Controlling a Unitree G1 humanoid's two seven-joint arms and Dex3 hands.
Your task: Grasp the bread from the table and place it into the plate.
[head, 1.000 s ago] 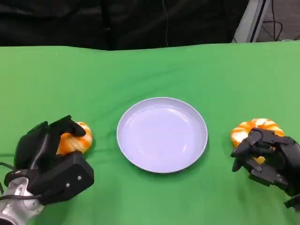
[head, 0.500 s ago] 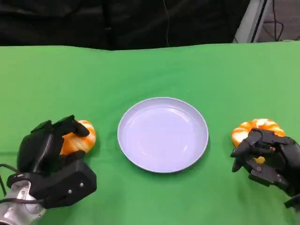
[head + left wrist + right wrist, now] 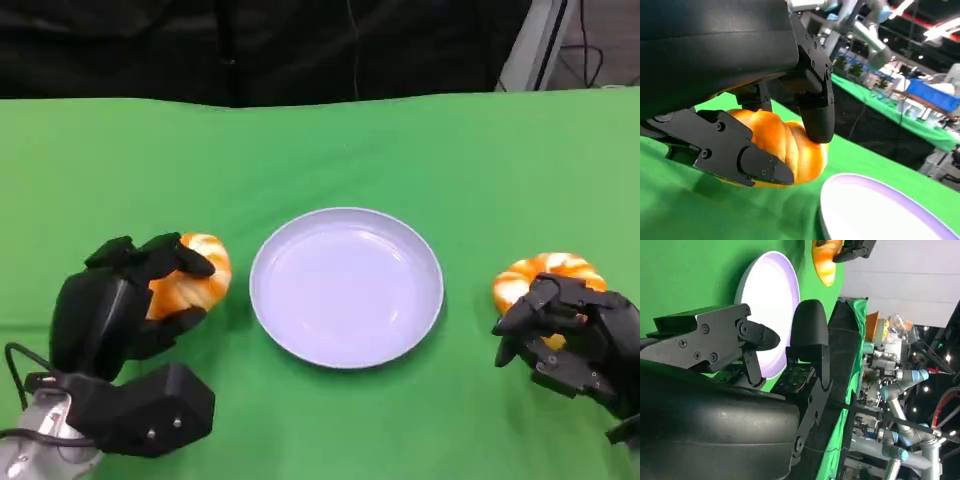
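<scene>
1. The left hand point(image 3: 120, 305) grips a bread roll point(image 3: 192, 283); its black fingers point(image 3: 815, 107) close over the top of the roll and under its near side, so the fingers are gripping the bread.
2. That roll sits just beside the left rim of the plate point(image 3: 345, 287); in the left wrist view the roll point(image 3: 782, 147) is close to the plate rim point(image 3: 880, 182) with a narrow strip of green between them.
3. The plate is round and shallow with a smooth, pale lavender-white face and a raised lip; it lies flat in the middle of the green surface point(image 3: 330, 150).
4. A second bread roll point(image 3: 545, 278) lies on the surface to the right of the plate, with open cloth between it and the rim.
5. The right hand point(image 3: 575, 340) sits at the near side of that roll with its fingers curled toward it; whether they grip it or only rest against it I cannot tell.
6. Both rolls are orange-brown, glossy and rounded, with pale twisted ridges across the top.
7. The green covering looks like matte cloth; open cloth runs from the plate to the surface's far edge, which meets a dark backdrop.
8. The hands are hard black shells with visible screws.
</scene>
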